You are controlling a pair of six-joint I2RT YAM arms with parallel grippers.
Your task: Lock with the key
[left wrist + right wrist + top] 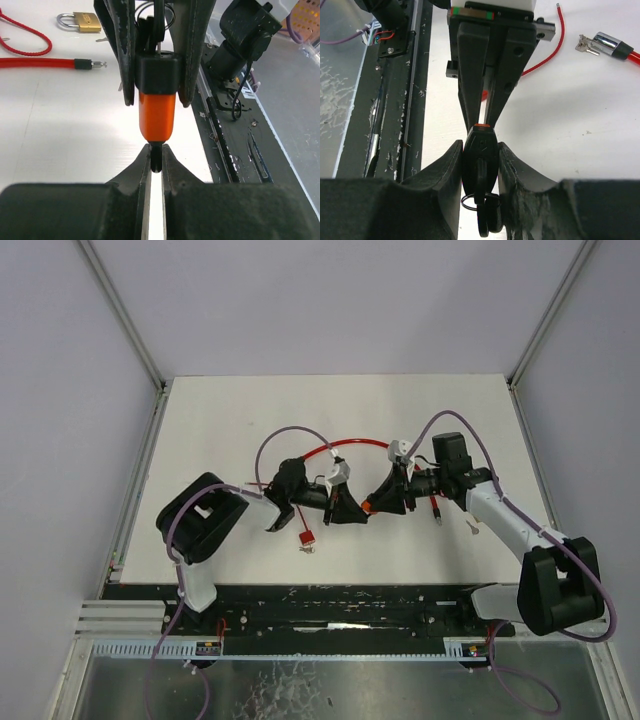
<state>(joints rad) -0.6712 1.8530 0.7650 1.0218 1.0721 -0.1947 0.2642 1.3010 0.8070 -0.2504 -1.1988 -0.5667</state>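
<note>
Sitting nearest the arm bases on the white table (250,410) is a small red padlock (305,537) w/ keys touching its near side, just near-left of where the grippers meet.

Next out, mid-table, both grippers come tip to tip on the orange lock (156,112), which is held betw. them. L gripper (156,161): fingers narrow, nipped on the small black tip at the lock's orange end. R gripper (480,150): fingers also narrow, clamped on either side of the lock's black end block. A key bunch (487,215) on a ring sticks out of that black end toward the R wrist. How deep the key sits can't be told from either wrist cam.

Past the lock, in the L wrist view, a red cable (40,63) w/ black collar and metal tip lies flat, apart from the lock, and a brass padlock (82,21) lies beyond it. In the R wrist view, a chrome-capped cable end (615,47) has small keys (584,45) right against it.

Farthest out, a red cable loop (350,442) arcs behind both grippers.
</note>
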